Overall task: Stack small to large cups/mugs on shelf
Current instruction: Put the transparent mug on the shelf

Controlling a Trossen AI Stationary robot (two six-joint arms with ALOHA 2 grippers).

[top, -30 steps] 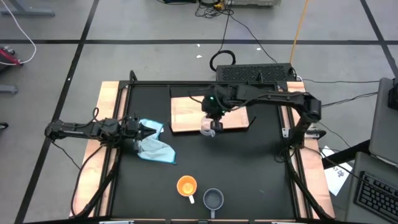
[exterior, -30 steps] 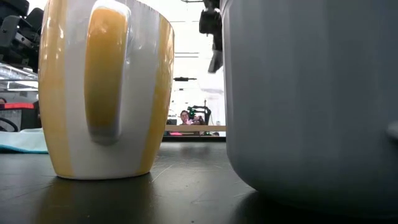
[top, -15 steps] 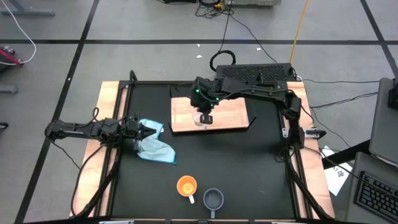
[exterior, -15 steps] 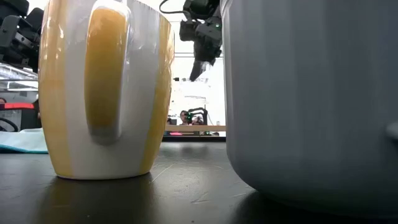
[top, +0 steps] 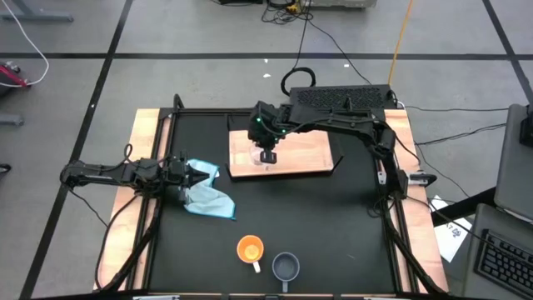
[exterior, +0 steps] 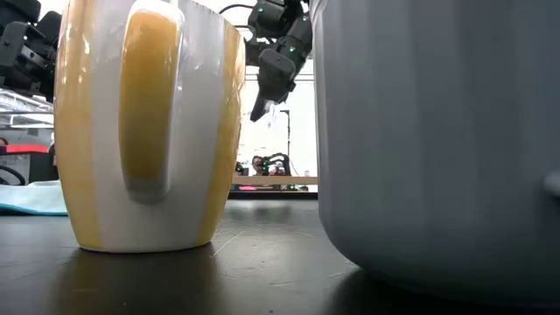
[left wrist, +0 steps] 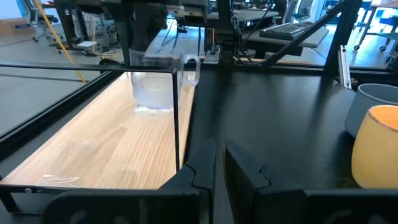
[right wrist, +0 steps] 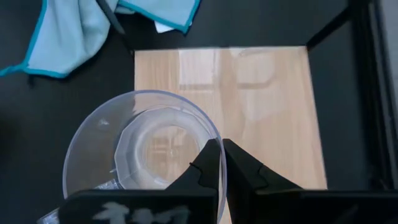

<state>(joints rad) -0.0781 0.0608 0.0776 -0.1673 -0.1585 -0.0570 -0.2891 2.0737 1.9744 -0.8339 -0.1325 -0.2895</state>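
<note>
- So, starting on the left: our left gripper sits at the table's left edge, right at the light blue cloth. Its fingers are nearly pinched together with nothing between them, so it's just waiting.
- Next over, the shelf lies at the back middle of the table, and our right gripper is above its left part, fingers pinched on the rim of the clear glass cup.
- From the left wrist view the cup looks like it's down on the board or very close to it, though we can't tell for sure whether it's touching.
- We'd keep it upright and set it flat, near the shelf's left end, so there's room for the two bigger ones to its right.
- Only open up once it's seated. Glass on a thin rim pinch can tip easily.
- Up front, the orange mug and grey-blue mug stand just beside each other, not yet moved.
</note>
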